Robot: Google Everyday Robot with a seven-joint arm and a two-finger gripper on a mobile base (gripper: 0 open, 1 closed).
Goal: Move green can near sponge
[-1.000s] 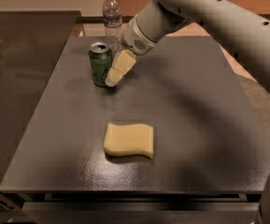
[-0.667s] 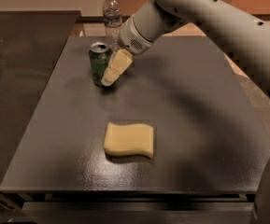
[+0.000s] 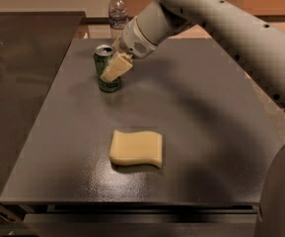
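The green can (image 3: 102,59) stands upright on the dark table (image 3: 201,107) at the far left. My gripper (image 3: 114,67) reaches in from the right and sits right against the can's front, covering part of its side. The pale yellow sponge (image 3: 136,148) lies flat nearer the front, well apart from the can and the gripper.
A clear plastic water bottle (image 3: 117,13) stands on the table at its far edge, just behind the can. A second dark surface (image 3: 18,78) adjoins the table on the left. My arm (image 3: 231,28) crosses the right side of the view.
My gripper has moved a little to the left, further across the front of the green can. The can and the sponge have not moved.
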